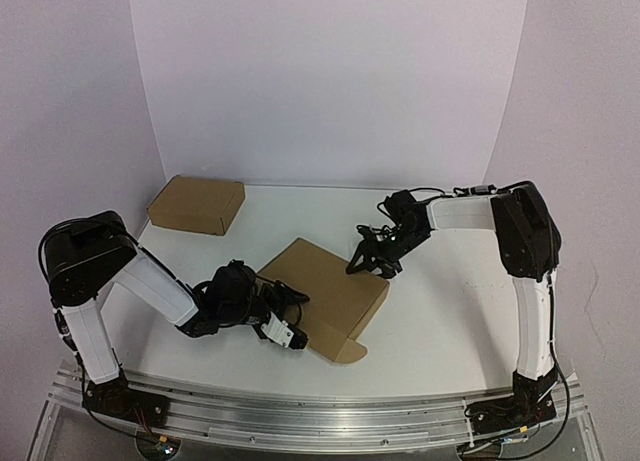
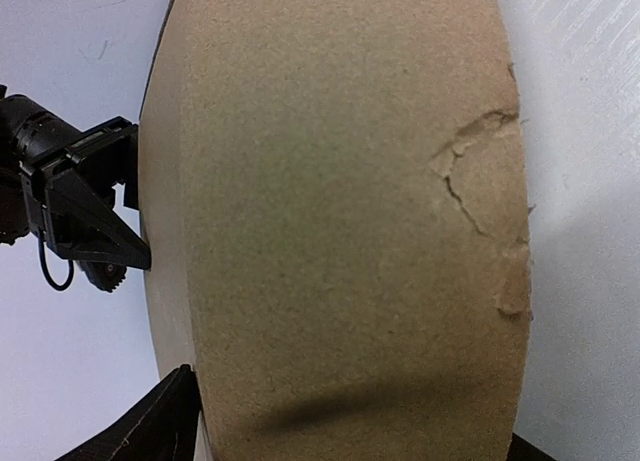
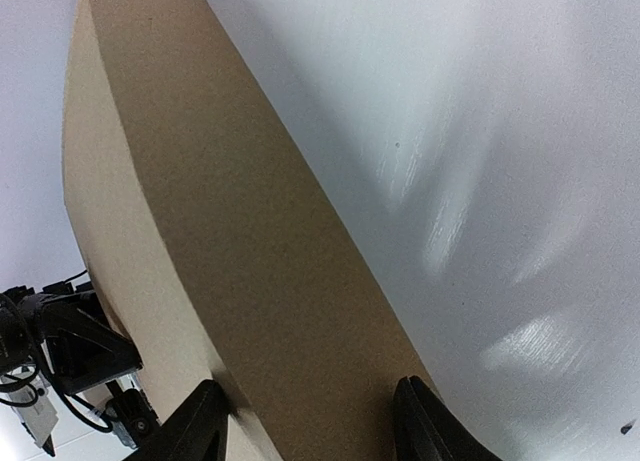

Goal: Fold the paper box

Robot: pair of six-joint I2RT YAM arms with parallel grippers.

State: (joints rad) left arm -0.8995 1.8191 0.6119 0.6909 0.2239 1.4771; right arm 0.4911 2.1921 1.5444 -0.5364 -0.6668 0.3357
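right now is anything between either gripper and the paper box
Nothing visible. The left gripper and the right gripper each straddle an edge of the paper box, on opposite sides. The other cardboard box lies well apart, at the far left.

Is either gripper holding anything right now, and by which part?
Both straddle the brown cardboard paper box: the left gripper across its left side, the right gripper across its far-right edge. Whether either is clamped tight cannot be told.
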